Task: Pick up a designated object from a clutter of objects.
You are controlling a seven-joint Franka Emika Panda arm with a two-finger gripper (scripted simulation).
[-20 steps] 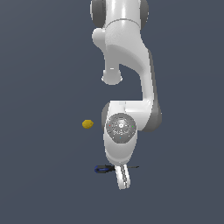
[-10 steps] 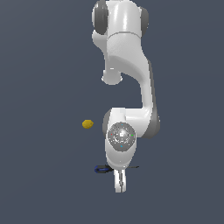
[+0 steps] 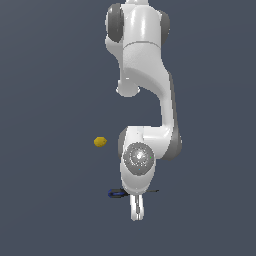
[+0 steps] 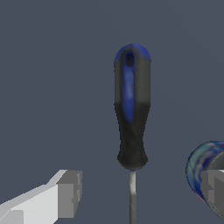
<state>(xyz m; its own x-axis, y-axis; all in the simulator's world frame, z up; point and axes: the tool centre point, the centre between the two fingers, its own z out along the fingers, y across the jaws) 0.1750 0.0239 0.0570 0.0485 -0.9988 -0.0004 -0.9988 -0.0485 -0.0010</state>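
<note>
Gripper (image 4: 135,197) hangs released over the floor, its fingers (image 4: 65,194) straddling the screwdriver's (image 4: 131,109) thin shaft just past the handle, touching nothing. The screwdriver lies flat beneath the wrist. Closing on so slim a shaft risks it rolling or slipping free; a dark disc (image 4: 205,168) beside one finger could get bumped.

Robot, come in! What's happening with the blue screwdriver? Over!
Gripper open, fingers astride the shaft. Screwdriver flat on the floor, not gripped. Round dark thing beside one finger.
</note>
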